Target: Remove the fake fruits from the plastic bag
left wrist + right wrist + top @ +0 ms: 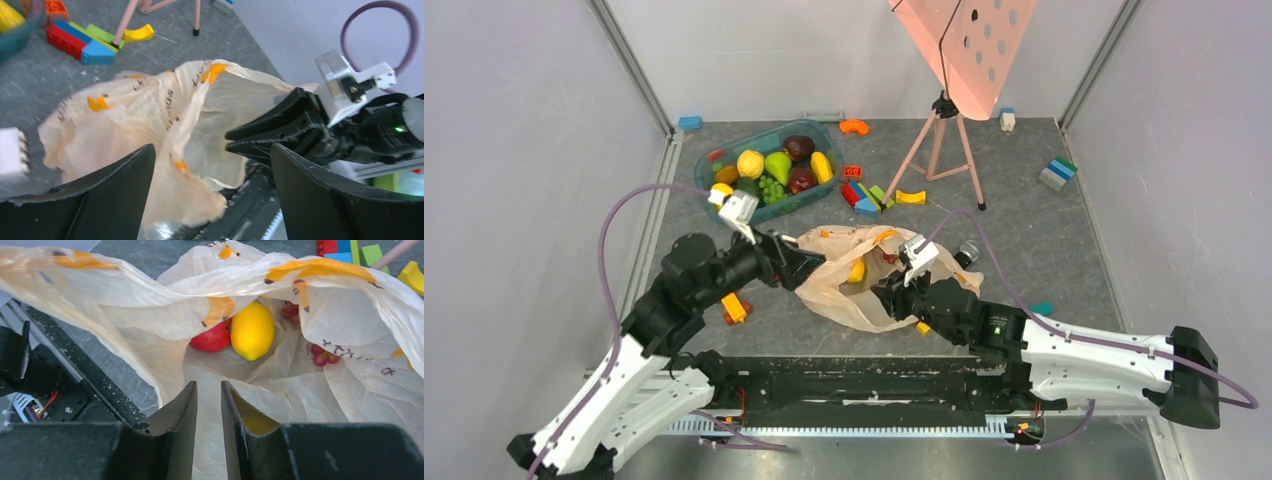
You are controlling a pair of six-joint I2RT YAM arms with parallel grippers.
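A grey surface (1024, 230) is walled in white. Toward the middle of its near edge lies the plastic bag (839, 290), mouth agape. Its lip looks free of the narrowed right gripper (209, 387), that arm stretched low. The left gripper (212, 150) is spread wide at the mouth, arm angled inward. The yellow fruit (252, 330) is best approached first, with the film kept clear of the jaws.

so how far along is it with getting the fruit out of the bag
Looks partly done: several fruits lie in the teal tub. In hand: the left gripper is open and empty above the plastic bag; the right gripper is close-fingered at its near rim, holding nothing. Left: a yellow lemon, a red fruit and grapes inside the bag.
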